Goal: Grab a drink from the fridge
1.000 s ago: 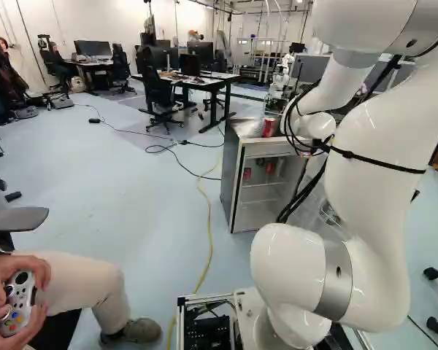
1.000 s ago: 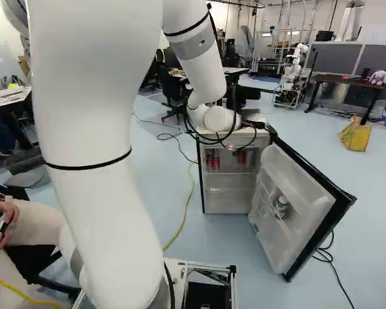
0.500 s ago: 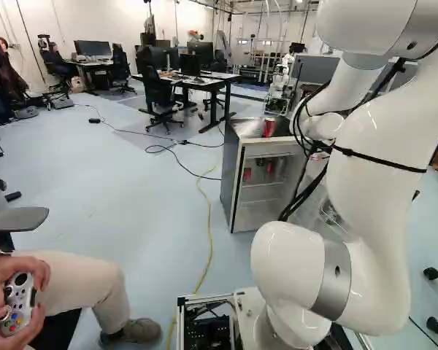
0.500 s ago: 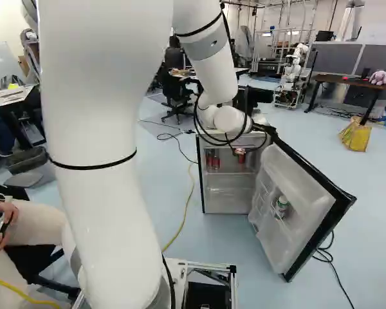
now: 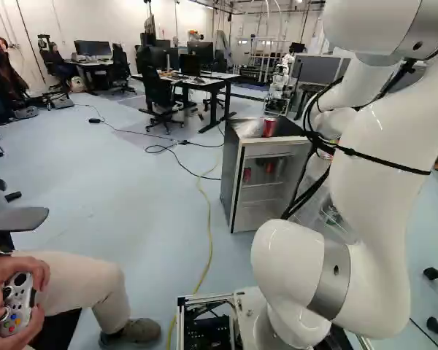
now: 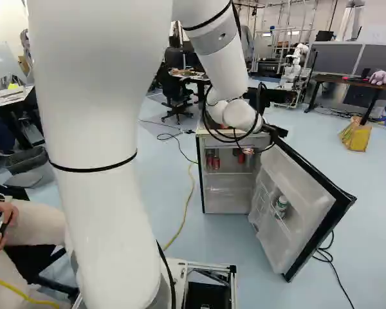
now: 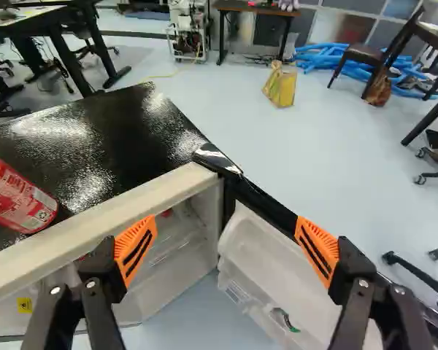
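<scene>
The black-topped boxy fridge [image 5: 231, 182] stands open; the black orange-padded gripper [image 7: 225, 232] hangs nearby, jaws apart; inside, red metal cans [image 6: 216, 163] sit ungrabbed.

I can see white lettering [image 7: 13, 188] and a pale printed panel [image 7: 44, 205] on the red can [image 7: 11, 206], near the front edge of the fridge [image 7: 109, 214] top — a yellow sticker [image 7: 24, 305] inside, below that edge — and a white label [image 7: 237, 292], too small to read, on the door liner [image 7: 259, 251].
</scene>
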You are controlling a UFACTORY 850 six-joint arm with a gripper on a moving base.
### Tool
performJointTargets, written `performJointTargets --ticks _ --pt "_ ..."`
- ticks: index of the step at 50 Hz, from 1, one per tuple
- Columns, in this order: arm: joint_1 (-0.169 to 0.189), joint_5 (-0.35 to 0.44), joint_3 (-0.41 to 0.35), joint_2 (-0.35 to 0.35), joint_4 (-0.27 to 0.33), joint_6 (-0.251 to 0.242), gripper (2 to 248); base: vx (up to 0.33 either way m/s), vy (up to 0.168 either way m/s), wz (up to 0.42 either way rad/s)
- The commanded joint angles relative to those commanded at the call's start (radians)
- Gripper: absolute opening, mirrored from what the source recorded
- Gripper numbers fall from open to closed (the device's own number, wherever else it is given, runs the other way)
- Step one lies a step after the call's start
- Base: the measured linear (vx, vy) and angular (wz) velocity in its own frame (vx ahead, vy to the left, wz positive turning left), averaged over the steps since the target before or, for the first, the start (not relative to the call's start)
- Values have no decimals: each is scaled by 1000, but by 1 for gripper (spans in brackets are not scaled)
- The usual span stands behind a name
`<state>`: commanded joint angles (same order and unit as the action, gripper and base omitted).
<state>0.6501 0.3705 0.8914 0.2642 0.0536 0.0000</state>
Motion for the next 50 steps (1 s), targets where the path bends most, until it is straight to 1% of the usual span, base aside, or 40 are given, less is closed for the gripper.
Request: performJointTargets --ticks 31,50 --pt "85 -297 65 -11 -104 0 247 0 0 0" --pt "129 -481 123 -4 -169 0 247 0 0 0"
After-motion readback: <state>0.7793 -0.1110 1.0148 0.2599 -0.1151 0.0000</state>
